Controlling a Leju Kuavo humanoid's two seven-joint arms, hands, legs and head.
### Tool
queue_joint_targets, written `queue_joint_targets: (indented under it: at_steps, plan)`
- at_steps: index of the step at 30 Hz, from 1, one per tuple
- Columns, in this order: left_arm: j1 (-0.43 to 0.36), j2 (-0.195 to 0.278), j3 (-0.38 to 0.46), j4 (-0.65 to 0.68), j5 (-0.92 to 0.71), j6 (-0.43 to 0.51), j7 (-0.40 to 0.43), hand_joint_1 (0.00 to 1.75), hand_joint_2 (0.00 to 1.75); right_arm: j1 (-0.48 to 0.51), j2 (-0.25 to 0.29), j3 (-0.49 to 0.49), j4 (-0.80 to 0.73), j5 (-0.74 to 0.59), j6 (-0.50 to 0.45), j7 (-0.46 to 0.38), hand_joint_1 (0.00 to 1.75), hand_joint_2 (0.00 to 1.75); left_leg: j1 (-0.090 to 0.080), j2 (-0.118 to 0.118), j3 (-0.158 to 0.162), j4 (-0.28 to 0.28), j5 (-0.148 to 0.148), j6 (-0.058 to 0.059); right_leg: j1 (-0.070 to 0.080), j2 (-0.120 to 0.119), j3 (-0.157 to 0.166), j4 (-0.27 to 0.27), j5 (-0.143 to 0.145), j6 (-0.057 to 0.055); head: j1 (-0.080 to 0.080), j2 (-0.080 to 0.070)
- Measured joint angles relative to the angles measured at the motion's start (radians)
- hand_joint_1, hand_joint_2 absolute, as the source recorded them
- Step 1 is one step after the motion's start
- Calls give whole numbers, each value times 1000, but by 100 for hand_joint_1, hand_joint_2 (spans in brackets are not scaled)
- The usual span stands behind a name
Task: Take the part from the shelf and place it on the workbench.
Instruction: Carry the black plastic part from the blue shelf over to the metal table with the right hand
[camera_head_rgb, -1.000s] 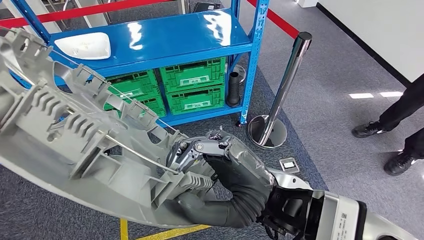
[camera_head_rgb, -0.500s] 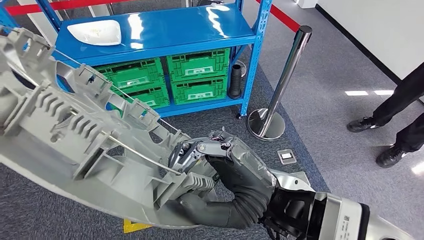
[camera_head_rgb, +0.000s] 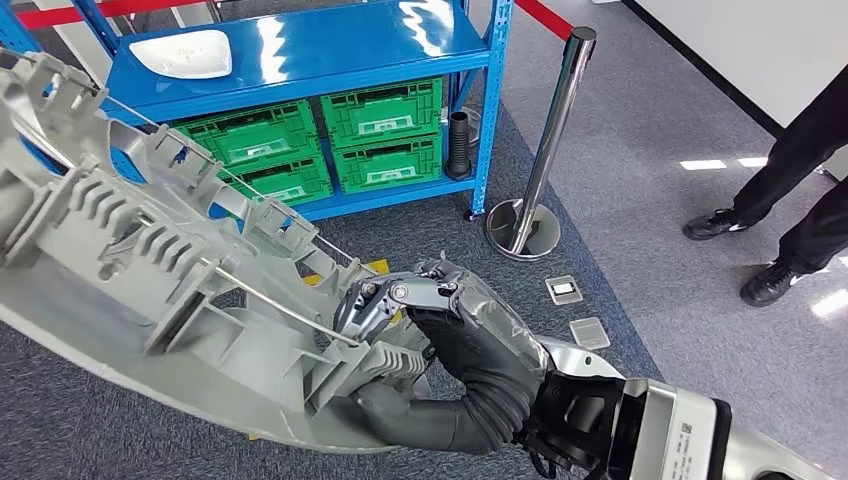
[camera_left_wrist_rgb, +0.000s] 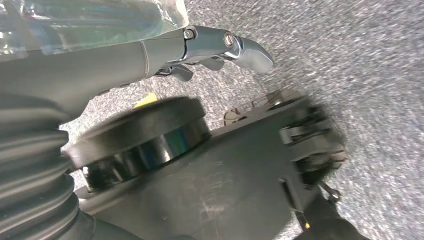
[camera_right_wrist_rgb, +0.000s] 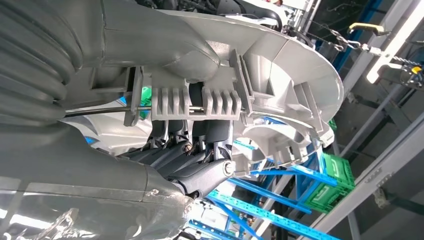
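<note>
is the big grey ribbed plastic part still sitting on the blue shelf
No, the right hand grips the big grey ribbed plastic part in the air, in front of the blue metal shelf.

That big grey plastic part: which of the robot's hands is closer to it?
The right. The right hand grips the grey part at its near end, fingers wrapped around its ribbed edge. The left hand hangs over carpet, away from it.

Nothing readable: white labels on the green crates (camera_head_rgb: 385, 135) too small to make out; QR-like sticker on the right arm's forearm (camera_head_rgb: 688, 432) illegible.
</note>
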Motion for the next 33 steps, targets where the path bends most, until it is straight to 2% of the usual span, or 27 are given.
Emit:
queue_joint_targets:
  at_steps: [1,2,3,5,6,7,8,9,10,11,12,13,15,17,18,20,21,22,23,25,26,27,28,29,30,32,33]
  plan:
    - [-2,0,0,0,0,0,0,0,175,0,0,-1,0,0,0,0,175,175,-1,-1,47,-72,-3,6,1,1,-9,4,7,5,0,0]
    - [-3,1,0,0,0,0,0,0,175,1,-1,-1,0,0,0,0,175,175,-4,-2,77,-123,-14,12,1,1,-14,6,14,10,0,0]
    - [-4,1,0,0,0,0,0,0,175,1,-1,-2,0,0,0,0,175,175,-7,-3,91,-152,-24,20,1,0,-18,5,23,17,0,0]
    - [-4,1,0,-1,1,0,0,0,175,3,-2,-3,0,0,-1,-1,175,175,-9,-1,81,-165,-11,34,-2,0,-21,1,34,30,-1,0]
    - [-4,0,0,-2,1,0,0,0,175,3,-3,-3,0,0,-1,-2,175,175,-8,1,74,-168,0,42,-3,0,-27,9,21,35,0,0]
    - [-4,0,0,-2,1,1,0,0,175,4,-4,-3,0,0,-1,-2,175,175,-7,3,64,-171,12,49,-4,1,-36,33,-11,39,2,0]
    - [-5,0,0,-3,1,1,0,0,175,5,-6,-3,0,0,-2,-3,175,175,-6,4,54,-172,23,54,-5,1,-50,77,-59,42,5,0]
    - [-5,0,0,-4,1,1,0,0,175,6,-7,-3,0,0,-2,-4,175,175,-7,4,41,-172,35,58,-5,1,-66,139,-112,44,8,0]
    - [-5,0,0,-5,2,1,1,0,175,8,-8,-3,0,0,-3,-4,175,175,-8,5,26,-170,46,60,-5,1,-80,206,-151,47,10,0]
    - [-5,-1,0,-5,2,1,1,0,175,10,-8,-3,0,1,-3,-5,175,175,-9,5,10,-168,57,60,-6,1,-86,259,-168,48,11,0]
    - [-5,-1,0,-5,3,1,1,0,175,12,-9,-3,0,1,-3,-6,175,175,-10,5,-7,-164,68,59,-6,1,-79,286,-162,50,12,0]
    - [-5,-1,0,-5,4,1,2,0,175,14,-9,-3,0,1,-3,-6,175,175,-10,5,-24,-160,77,58,-6,1,-57,277,-137,49,13,0]
    - [-5,-1,0,-7,4,1,2,0,175,15,-10,-4,0,2,-3,-6,175,175,-11,5,-54,-148,92,53,-5,1,34,166,-95,44,16,0]
    - [-5,-1,0,-9,4,2,2,0,175,13,-10,-7,0,3,-3,-7,175,175,-13,4,-76,-137,108,44,-2,1,124,29,-103,35,18,0]
    - [-5,-1,0,-10,4,2,3,0,175,13,-10,-9,0,3,-3,-7,175,175,-13,4,-83,-135,117,38,1,2,144,-9,-113,30,20,0]
    - [-4,0,0,-10,5,2,3,0,175,14,-10,-11,0,3,-2,-7,175,175,-10,4,-95,-136,135,26,3,2,138,-27,-107,17,20,0]
    - [-2,0,0,-10,5,2,3,0,175,14,-10,-11,0,3,-2,-7,175,175,-8,3,-101,-132,128,20,2,1,130,-28,-96,10,20,0]
    - [-1,1,-1,-11,5,2,3,0,175,14,-10,-11,1,3,-2,-7,175,175,-7,3,-110,-112,101,14,0,-1,120,-29,-85,3,17,0]
    - [1,1,-2,-11,6,2,3,0,175,14,-10,-12,1,3,-3,-7,175,175,-5,2,-121,-72,57,9,-2,-3,109,-30,-74,-2,14,0]
    - [2,1,-3,-12,7,1,3,0,175,15,-10,-12,1,3,-3,-7,175,175,-1,1,-146,54,-43,-1,-1,-4,85,-27,-54,-7,8,0]
    - [1,1,-4,-12,7,1,3,0,175,16,-10,-12,1,3,-3,-7,175,175,0,1,-151,110,-68,-4,-1,-5,71,-25,-45,-6,6,0]
    - [1,1,-4,-12,7,1,3,0,175,16,-10,-12,1,3,-3,-7,175,175,1,1,-144,142,-69,-5,-1,-5,56,-21,-36,-6,5,0]
    - [1,1,-5,-12,7,1,3,0,175,17,-10,-12,1,3,-3,-7,175,175,1,1,-122,141,-50,-5,-1,-5,40,-17,-27,-4,4,0]
    - [1,1,-5,-13,7,2,3,0,175,17,-10,-12,1,3,-3,-7,175,175,1,1,-83,104,-23,-4,-2,-4,25,-13,-18,-2,2,0]
    - [0,1,-5,-13,7,2,3,0,175,17,-10,-12,1,3,-2,-7,175,175,1,0,-32,41,-4,-1,-2,-3,12,-8,-11,1,1,0]
    - [-3,1,-5,-13,7,2,3,0,175,17,-10,-14,1,3,-2,-7,175,175,-1,-4,62,-97,-7,8,0,-2,-6,0,3,11,0,0]
    - [-4,2,-5,-13,7,2,3,0,175,17,-10,-15,1,3,-2,-8,175,175,-3,-6,86,-139,-18,14,0,-3,-11,1,11,17,0,0]
